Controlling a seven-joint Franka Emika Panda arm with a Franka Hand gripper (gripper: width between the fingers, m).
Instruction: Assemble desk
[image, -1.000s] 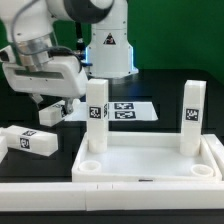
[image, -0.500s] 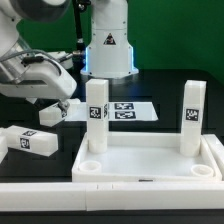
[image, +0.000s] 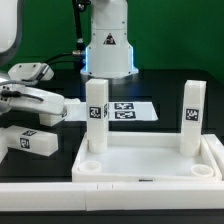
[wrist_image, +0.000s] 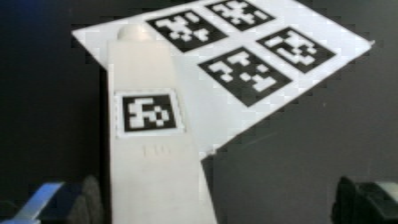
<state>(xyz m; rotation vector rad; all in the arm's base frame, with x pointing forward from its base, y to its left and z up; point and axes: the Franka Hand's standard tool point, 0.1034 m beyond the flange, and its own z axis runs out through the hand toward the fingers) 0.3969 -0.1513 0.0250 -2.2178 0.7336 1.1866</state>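
Black table (image: 170, 95), smooth white rimmed desk (image: 145, 160), blocky legs (image: 191, 120)

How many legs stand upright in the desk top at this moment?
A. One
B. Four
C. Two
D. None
C: the left upright leg and the right upright leg stand in the far corners of the desk top, while a third leg lies loose beside it and the near sockets are unfilled.
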